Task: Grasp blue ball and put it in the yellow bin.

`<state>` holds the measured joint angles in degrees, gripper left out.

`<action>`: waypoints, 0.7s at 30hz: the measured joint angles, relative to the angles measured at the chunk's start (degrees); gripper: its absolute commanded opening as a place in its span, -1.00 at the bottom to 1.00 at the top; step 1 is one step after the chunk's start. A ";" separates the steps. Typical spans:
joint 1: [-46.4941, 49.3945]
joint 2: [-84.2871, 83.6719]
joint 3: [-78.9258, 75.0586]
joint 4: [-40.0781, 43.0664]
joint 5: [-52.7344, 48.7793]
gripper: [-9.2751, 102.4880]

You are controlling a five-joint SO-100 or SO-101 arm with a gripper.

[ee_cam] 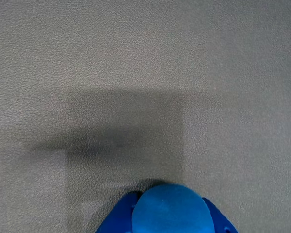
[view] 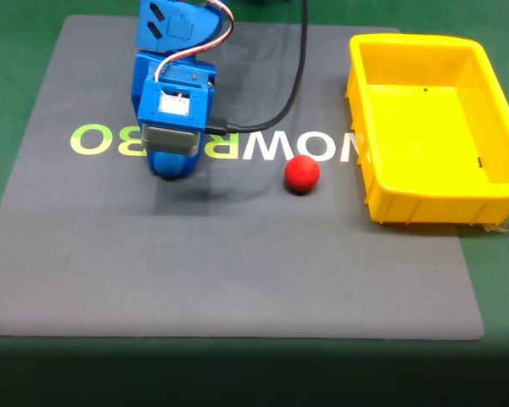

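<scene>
— What lies nearest the wrist camera?

— A small, matte, solid-blue ball (ee_cam: pixel 170 209), smooth and round, at the bottom edge of the wrist view. The glossy blue plastic gripper (ee_cam: pixel 167 221) flanks it on both sides, its fingers (ee_cam: pixel 117 219) closed against the ball. Beyond it spreads the grey mat (ee_cam: pixel 145 63), finely pebbled like leather, with a soft blocky shadow across it.

— And in the fixed view?

— The blue moulded-plastic arm (view: pixel 176 89) leans down over the left half of the flat, dark grey rectangular mat (view: pixel 237 263), its gripper (view: pixel 171 167) low at the mat surface, over pale green and white lettering. A black cable (view: pixel 293 80) curves away from it. The ball itself shows there just below the end of the arm.

— Further right?

— A small matte red ball (view: pixel 302 174) rests on the mat, apart from the gripper. Past it, at the mat's right edge, stands the bright yellow rectangular plastic bin (view: pixel 382 186), with tall walls, thick rim and ribbed sides.
</scene>
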<state>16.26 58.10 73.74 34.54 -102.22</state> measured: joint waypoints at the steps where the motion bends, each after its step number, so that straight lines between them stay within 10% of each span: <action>1: -0.26 0.97 0.00 0.00 0.18 -0.83; 21: -30.23 33.93 9.14 0.09 9.14 -0.83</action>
<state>-13.97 92.02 82.88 34.63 -93.08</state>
